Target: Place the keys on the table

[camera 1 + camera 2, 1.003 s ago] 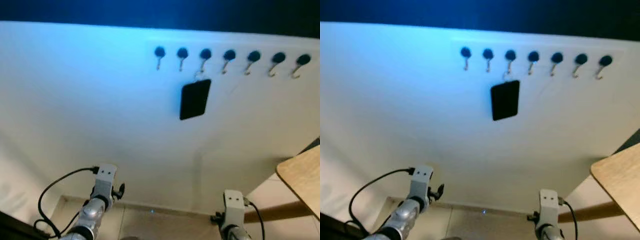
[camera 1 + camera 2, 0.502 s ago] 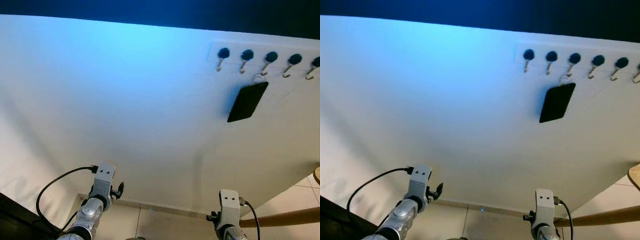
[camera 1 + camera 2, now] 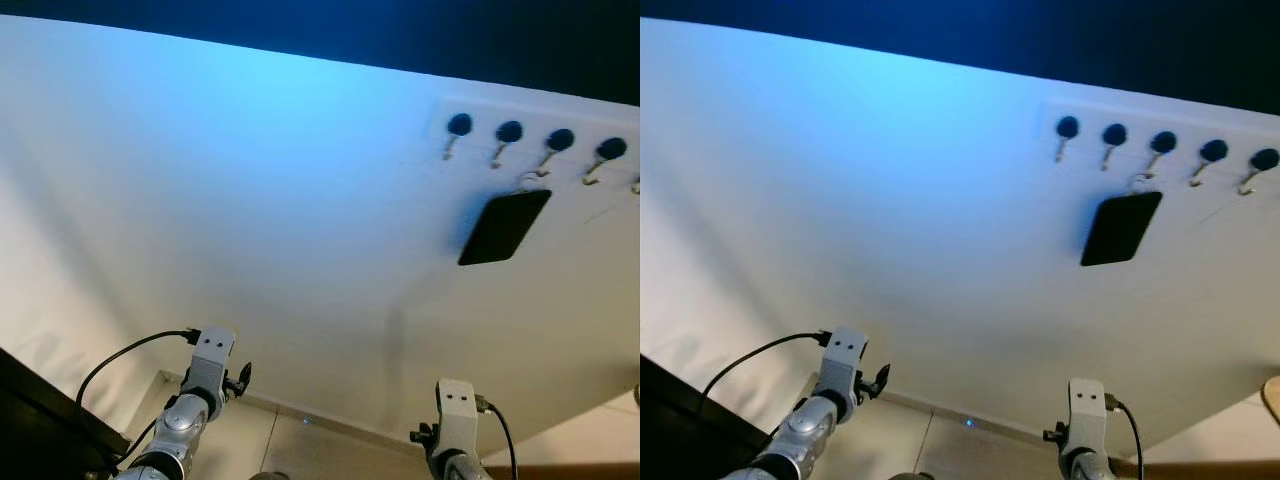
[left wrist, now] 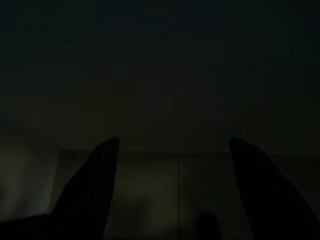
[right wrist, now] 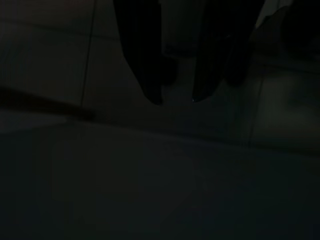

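A white wall [image 3: 250, 200] takes up most of the head views, lit bluish toward the top and shading to cream lower down, with a dark band above it. At its foot runs a strip of tiled floor [image 3: 300, 450]. A sliver of the table [image 3: 1272, 395] edge peeks in at the far right, low down.

High on the wall, toward the robot's right, a row of hooks [image 3: 509, 135] with dark round heads runs across. From the third hook visible from the left hangs a black tag [image 3: 503, 227] on a thin ring, and this is presumably the keys. The tag is a flat rectangle, tilted, its long axis slanting from upper right to lower left.

Both arms hang low at the bottom of the view. The left gripper [image 4: 172, 147] has its jaws wide apart and holds nothing. The right gripper [image 5: 177, 100] has its jaws a little apart, also holding nothing, over dim floor tiles.

The tag lies well above both grippers and off to the right, roughly over the right arm [image 3: 455, 420] and well apart from the left arm [image 3: 205, 375]. The right arm is the nearer, so I judge it the likelier one to reach up and lift the ring off the hook.
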### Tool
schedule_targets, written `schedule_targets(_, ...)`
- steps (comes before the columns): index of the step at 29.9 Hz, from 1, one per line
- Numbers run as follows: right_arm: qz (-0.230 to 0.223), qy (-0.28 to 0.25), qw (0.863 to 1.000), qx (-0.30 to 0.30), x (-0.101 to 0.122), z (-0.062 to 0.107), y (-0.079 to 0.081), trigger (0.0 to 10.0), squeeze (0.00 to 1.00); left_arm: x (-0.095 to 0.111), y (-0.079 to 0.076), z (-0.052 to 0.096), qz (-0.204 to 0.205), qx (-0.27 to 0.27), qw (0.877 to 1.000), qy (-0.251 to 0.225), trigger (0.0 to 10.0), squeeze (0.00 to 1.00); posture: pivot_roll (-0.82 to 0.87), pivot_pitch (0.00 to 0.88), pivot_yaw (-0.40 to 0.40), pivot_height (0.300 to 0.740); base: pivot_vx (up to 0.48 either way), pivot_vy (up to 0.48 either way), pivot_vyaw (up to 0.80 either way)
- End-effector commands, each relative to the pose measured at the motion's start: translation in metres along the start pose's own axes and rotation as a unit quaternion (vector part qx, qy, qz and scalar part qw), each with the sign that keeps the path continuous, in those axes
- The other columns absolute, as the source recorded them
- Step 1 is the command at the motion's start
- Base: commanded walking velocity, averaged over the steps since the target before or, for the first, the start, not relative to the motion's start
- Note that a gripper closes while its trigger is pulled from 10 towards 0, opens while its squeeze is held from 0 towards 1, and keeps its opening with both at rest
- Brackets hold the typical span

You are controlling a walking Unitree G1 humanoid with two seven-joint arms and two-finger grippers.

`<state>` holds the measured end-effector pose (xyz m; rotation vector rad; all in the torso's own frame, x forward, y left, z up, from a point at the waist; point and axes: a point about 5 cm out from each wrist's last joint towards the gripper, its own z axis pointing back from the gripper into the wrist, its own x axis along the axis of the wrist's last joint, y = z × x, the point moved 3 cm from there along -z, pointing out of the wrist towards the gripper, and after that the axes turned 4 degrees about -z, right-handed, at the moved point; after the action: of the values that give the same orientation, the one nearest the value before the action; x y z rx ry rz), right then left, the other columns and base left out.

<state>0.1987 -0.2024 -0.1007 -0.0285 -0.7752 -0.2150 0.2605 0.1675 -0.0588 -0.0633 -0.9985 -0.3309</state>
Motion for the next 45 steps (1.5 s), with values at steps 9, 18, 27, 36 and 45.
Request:
schedule_targets(9, -0.010, 0.000, 1.000, -0.008, -0.003, 0.001, -0.003, 10.0, 0.00, 0.001, 0.003, 0.001, -0.003, 0.005, 1.000, -0.005, 10.0, 0.00, 0.04, 0.039, -0.001, 0.740, 0.000, 0.000, 0.00)
schedule_targets(18, 0.112, -0.244, 0.962, 0.056, 0.087, 0.008, 0.023, 10.0, 0.00, 0.022, 0.028, 0.009, -0.059, -0.001, 0.995, -0.078, 10.0, 0.00, 0.04, 0.047, 0.006, 0.740, 0.000, 0.000, 0.00)
schedule_targets(27, 0.114, -0.454, 0.872, 0.140, 0.165, 0.058, 0.065, 10.0, 0.00, 0.065, 0.026, 0.022, -0.043, -0.073, 0.975, -0.207, 10.0, 0.00, 0.04, 0.063, 0.005, 0.740, 0.000, 0.000, 0.00)
schedule_targets(36, 0.138, -0.553, 0.790, 0.226, 0.192, 0.113, 0.110, 10.0, 0.00, 0.101, -0.001, 0.051, -0.103, -0.166, 0.931, -0.308, 10.0, 0.00, 0.04, 0.075, -0.011, 0.740, 0.000, 0.000, 0.00)
schedule_targets(45, 0.137, -0.546, 0.798, 0.214, 0.179, 0.125, 0.099, 10.0, 0.00, 0.114, -0.017, 0.068, -0.121, -0.209, 0.912, -0.333, 10.0, 0.00, 0.04, 0.087, -0.018, 0.740, 0.000, 0.000, 0.00)
